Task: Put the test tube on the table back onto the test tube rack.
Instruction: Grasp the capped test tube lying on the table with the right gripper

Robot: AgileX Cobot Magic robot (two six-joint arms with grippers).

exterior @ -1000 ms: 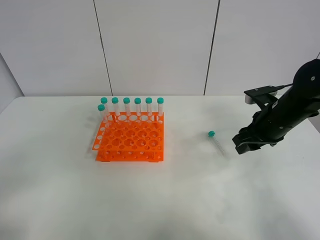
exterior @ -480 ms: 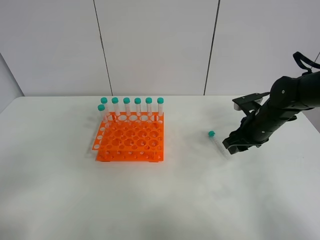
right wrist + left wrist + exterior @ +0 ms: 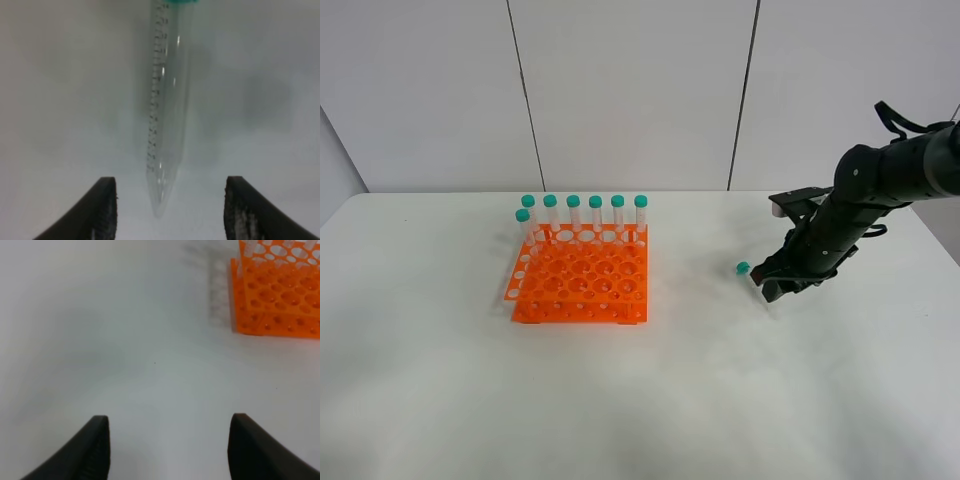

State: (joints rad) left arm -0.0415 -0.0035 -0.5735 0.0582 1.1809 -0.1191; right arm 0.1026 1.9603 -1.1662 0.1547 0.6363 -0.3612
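The test tube (image 3: pixel 744 269) lies flat on the white table (image 3: pixel 670 400), right of the orange test tube rack (image 3: pixel 582 280); its teal cap end and faint parts of its clear body show in the high view, the rest is hidden by my right gripper (image 3: pixel 769 288). In the right wrist view the clear tube (image 3: pixel 167 100) points its tapered tip between the two open fingers of my right gripper (image 3: pixel 170 212), which do not touch it. My left gripper (image 3: pixel 170 450) is open over bare table, with a corner of the rack (image 3: pixel 275 295) ahead of it. The left arm is out of the high view.
Several identical teal-capped tubes (image 3: pixel 584 215) stand upright along the rack's back row and far-left column. The right arm (image 3: pixel 880 185) reaches in from the right edge. A grey panelled wall backs the table.
My right arm has moved left and down toward the lying tube; its open fingers now sit at the tube's tip end. The tube, rack and left gripper have not moved.
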